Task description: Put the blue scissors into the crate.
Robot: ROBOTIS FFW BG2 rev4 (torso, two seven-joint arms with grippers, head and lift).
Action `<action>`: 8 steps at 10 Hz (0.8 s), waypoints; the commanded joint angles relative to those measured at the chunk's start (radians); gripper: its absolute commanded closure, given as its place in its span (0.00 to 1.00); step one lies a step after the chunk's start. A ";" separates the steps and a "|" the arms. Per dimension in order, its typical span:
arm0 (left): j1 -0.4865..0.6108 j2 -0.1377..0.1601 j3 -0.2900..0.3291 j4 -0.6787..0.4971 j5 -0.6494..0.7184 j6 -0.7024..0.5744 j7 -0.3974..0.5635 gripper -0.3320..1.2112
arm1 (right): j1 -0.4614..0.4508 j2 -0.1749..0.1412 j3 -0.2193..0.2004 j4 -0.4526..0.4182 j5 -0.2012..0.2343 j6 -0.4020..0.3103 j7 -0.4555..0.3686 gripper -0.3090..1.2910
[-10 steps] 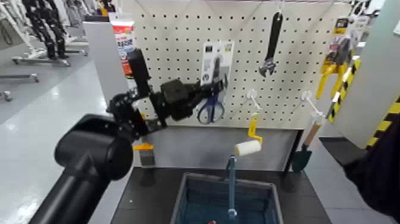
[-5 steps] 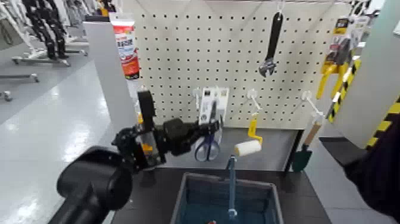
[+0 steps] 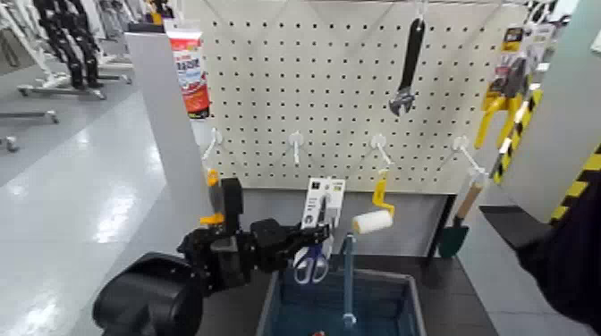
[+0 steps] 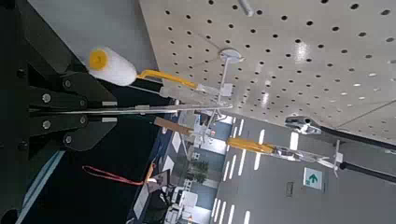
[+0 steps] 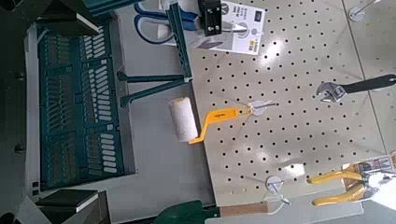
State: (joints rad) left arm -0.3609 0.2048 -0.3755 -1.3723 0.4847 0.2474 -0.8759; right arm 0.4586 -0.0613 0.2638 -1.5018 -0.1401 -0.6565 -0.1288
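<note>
Blue scissors | left tool gripping card, edge seemingly hidden | crate cut off

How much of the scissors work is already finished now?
Done: the blue scissors are off the pegboard. In hand: the left gripper holds their card above the crate's back edge. Left: lower them inside and release.
</note>
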 commanded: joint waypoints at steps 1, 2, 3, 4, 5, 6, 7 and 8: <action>0.005 -0.002 -0.026 0.041 -0.005 -0.010 0.000 0.96 | 0.000 0.000 0.000 0.000 -0.001 -0.002 0.002 0.24; 0.010 -0.001 -0.028 0.041 -0.029 0.001 0.000 0.96 | 0.000 0.000 0.000 0.000 0.001 -0.002 0.002 0.24; 0.016 -0.001 -0.034 0.045 -0.058 0.013 0.000 0.96 | 0.000 0.000 -0.001 0.000 0.001 -0.002 0.000 0.24; 0.023 -0.002 -0.040 0.062 -0.057 0.009 0.000 0.96 | 0.000 0.002 -0.001 0.000 0.001 -0.002 0.002 0.24; 0.028 -0.002 -0.042 0.079 -0.057 0.006 0.000 0.96 | 0.000 0.002 -0.001 0.000 0.001 -0.002 0.000 0.24; 0.028 -0.002 -0.046 0.091 -0.057 0.003 0.000 0.96 | 0.000 0.002 -0.001 0.000 -0.001 -0.002 0.002 0.24; 0.028 -0.002 -0.048 0.104 -0.058 0.003 -0.002 0.96 | 0.000 0.002 -0.001 0.000 0.001 -0.002 0.002 0.24; 0.028 -0.002 -0.053 0.113 -0.060 0.003 -0.002 0.96 | 0.000 0.000 -0.001 0.000 -0.001 -0.002 0.002 0.24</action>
State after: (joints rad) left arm -0.3329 0.2024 -0.4253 -1.2655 0.4263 0.2496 -0.8774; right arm 0.4586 -0.0604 0.2623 -1.5017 -0.1402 -0.6581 -0.1273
